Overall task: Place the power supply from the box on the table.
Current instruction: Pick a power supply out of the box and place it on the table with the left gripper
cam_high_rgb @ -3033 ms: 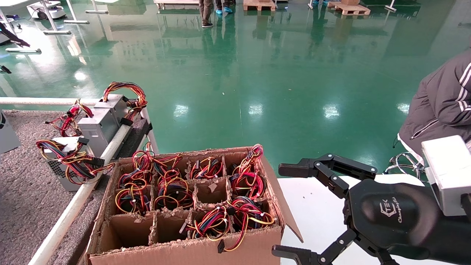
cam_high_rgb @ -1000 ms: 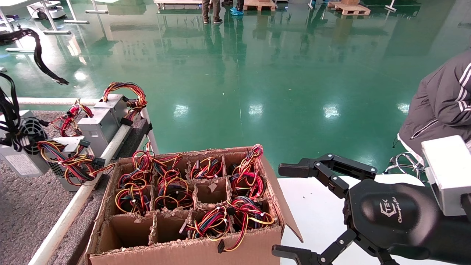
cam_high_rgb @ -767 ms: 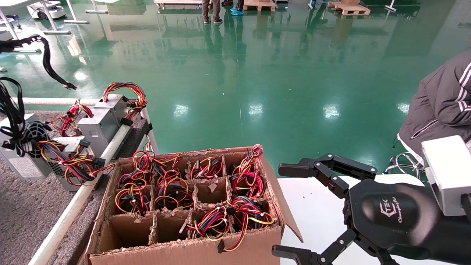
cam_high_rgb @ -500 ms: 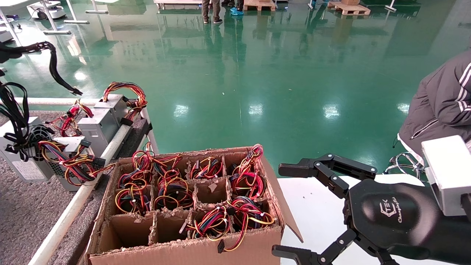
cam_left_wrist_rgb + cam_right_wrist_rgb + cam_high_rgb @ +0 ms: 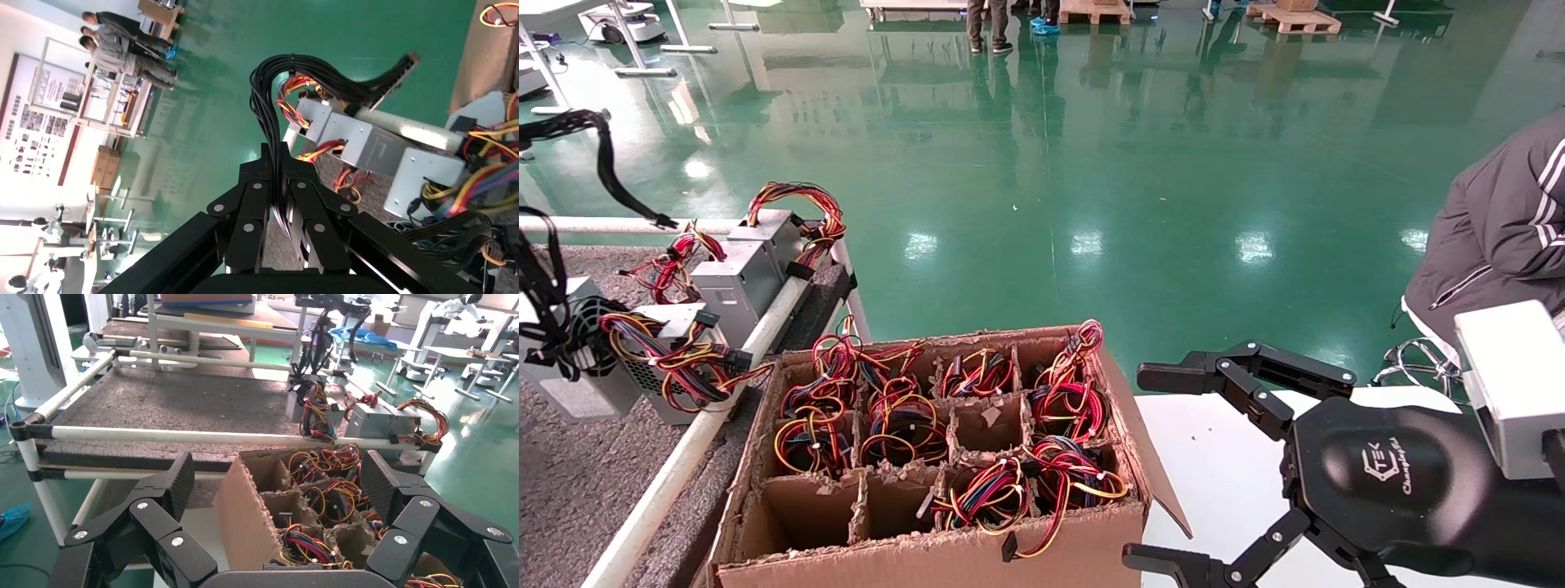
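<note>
The power supply (image 5: 560, 371) hangs by black cables clenched in the left gripper (image 5: 280, 184); the "TEK"-marked right gripper (image 5: 1173, 474) gapes.

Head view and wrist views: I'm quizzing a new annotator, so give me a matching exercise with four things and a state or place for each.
1 power supply
2 box
3 left gripper
4 right gripper

A jaws wide open
B shut on black cable bundle
C cells hold coloured wires
D at the grey table

Pairs: 1-D, 2-C, 3-B, 4-A
</note>
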